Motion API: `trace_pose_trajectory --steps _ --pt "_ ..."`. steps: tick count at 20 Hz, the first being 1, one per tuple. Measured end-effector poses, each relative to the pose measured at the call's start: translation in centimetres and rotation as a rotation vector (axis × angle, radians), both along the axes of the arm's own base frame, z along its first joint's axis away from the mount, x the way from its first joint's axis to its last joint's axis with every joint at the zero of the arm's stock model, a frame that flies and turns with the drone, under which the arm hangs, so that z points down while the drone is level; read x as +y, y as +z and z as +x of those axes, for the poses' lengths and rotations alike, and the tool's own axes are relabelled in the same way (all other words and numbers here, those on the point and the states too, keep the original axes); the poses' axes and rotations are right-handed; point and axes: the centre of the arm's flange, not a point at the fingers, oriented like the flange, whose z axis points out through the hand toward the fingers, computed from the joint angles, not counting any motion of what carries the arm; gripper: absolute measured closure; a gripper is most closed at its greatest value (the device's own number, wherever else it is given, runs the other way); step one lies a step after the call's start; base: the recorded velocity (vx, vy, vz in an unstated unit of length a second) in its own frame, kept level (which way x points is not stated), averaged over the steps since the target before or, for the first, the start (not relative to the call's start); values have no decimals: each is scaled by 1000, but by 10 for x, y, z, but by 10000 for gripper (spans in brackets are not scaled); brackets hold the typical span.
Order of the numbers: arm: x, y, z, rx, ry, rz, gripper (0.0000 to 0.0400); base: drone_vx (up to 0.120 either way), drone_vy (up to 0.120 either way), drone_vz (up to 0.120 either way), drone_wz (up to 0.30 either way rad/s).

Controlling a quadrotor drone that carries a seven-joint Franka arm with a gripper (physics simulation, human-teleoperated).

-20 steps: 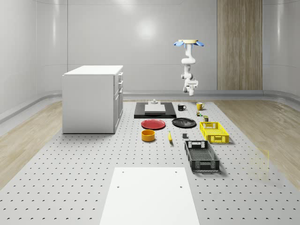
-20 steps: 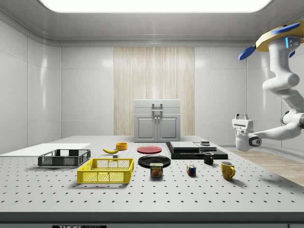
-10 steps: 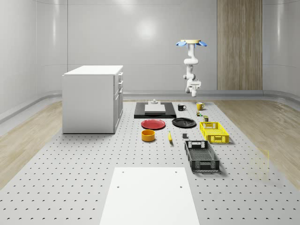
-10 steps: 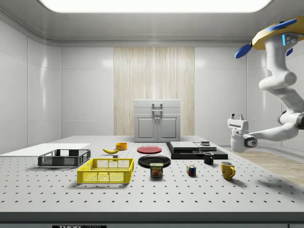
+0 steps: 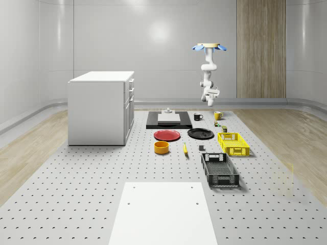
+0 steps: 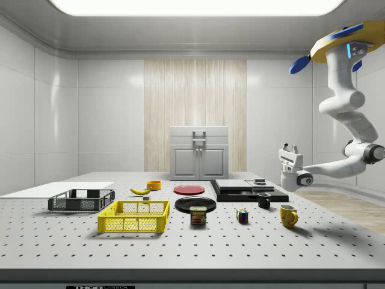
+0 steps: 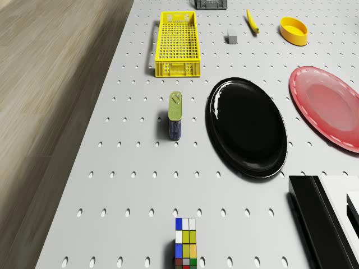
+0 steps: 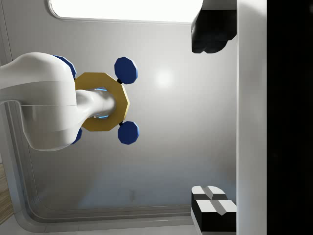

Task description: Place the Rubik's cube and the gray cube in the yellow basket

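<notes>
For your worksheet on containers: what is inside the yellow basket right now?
Nothing: the yellow basket shows only its bare mesh floor. The gray cube and the Rubik's cube sit on the table outside it.

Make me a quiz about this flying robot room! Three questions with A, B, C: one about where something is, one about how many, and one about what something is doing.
1. Where is the Rubik's cube?
A. on the cabinet
B. on the table
C. on the wooden floor

2. How many plates are there?
A. one
B. two
C. four

3. What is the gripper doing?
A. open, holding nothing
B. shut on a banana
C. shut on a bowl

Answers:
1 B: the cube sits on the table near the yellow mug.
2 B: there is a red plate and a black plate.
3 A: its fingers stand apart, pointing up, while the drone hovers above the table's end.
</notes>
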Motion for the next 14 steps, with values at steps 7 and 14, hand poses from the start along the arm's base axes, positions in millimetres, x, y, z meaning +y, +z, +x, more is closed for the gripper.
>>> trace_pose_trajectory --steps 7,14 --pt "37 -15 0 -4 -12 -399 0 120 0 0 0" --pt "81 -98 2 -4 -43 -1382 0 120 0 -57 0"
